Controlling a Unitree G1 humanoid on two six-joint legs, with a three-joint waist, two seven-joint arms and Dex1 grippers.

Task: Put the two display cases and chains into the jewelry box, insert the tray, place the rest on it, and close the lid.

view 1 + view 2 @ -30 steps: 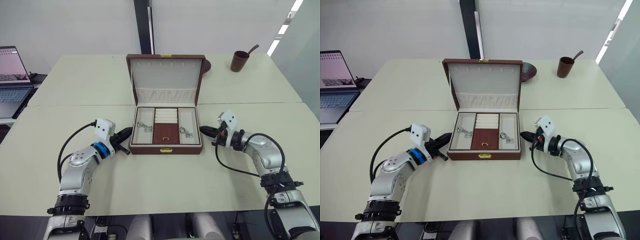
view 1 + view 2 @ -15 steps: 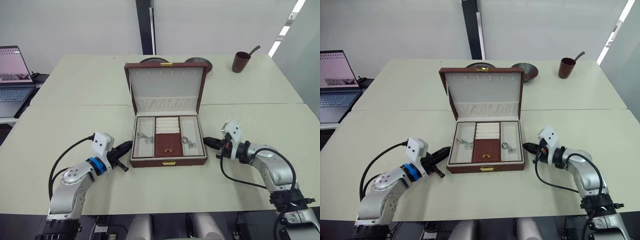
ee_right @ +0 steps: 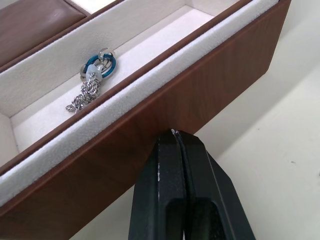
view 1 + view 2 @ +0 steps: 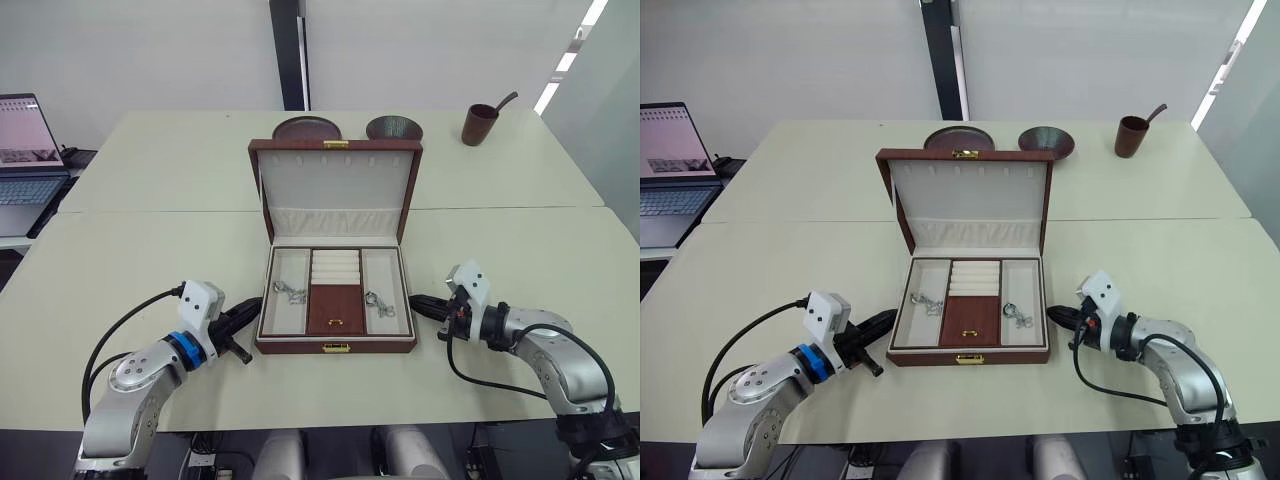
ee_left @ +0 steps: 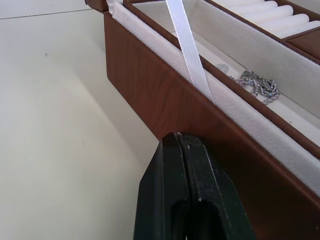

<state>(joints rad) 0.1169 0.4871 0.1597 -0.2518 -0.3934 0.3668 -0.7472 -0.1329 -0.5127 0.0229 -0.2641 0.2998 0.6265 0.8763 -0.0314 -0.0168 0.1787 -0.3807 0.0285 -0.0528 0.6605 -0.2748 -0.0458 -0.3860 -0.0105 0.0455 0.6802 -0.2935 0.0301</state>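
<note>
Fingers pressed flat together, the left gripper [image 5: 181,142] and the right gripper [image 3: 175,137] each meet a side wall of the large reddish-brown rectangular jewelry box [image 4: 335,347] with their closed black tips, one on either flank, which reads as the two arms squeezing the box between them to slide or steady it on the pale tabletop [image 4: 150,250] rather than to pick anything up. Neither pair of jaws holds anything. The box sits between the grippers, with the shallow reddish-brown tray with cream compartments and a brown centre panel [image 4: 334,305] already seated inside it. A short thin silver chain [image 4: 289,292] lies in the tray's left cream compartment, just over the wall from the left gripper, and a second silver chain with a small ring [image 3: 95,80] lies in the right compartment, just over the wall from the right gripper. The flat cream-lined hinged lid [image 4: 335,185] stands upright and open at the far side, so closing it appears to be the step left.
</note>
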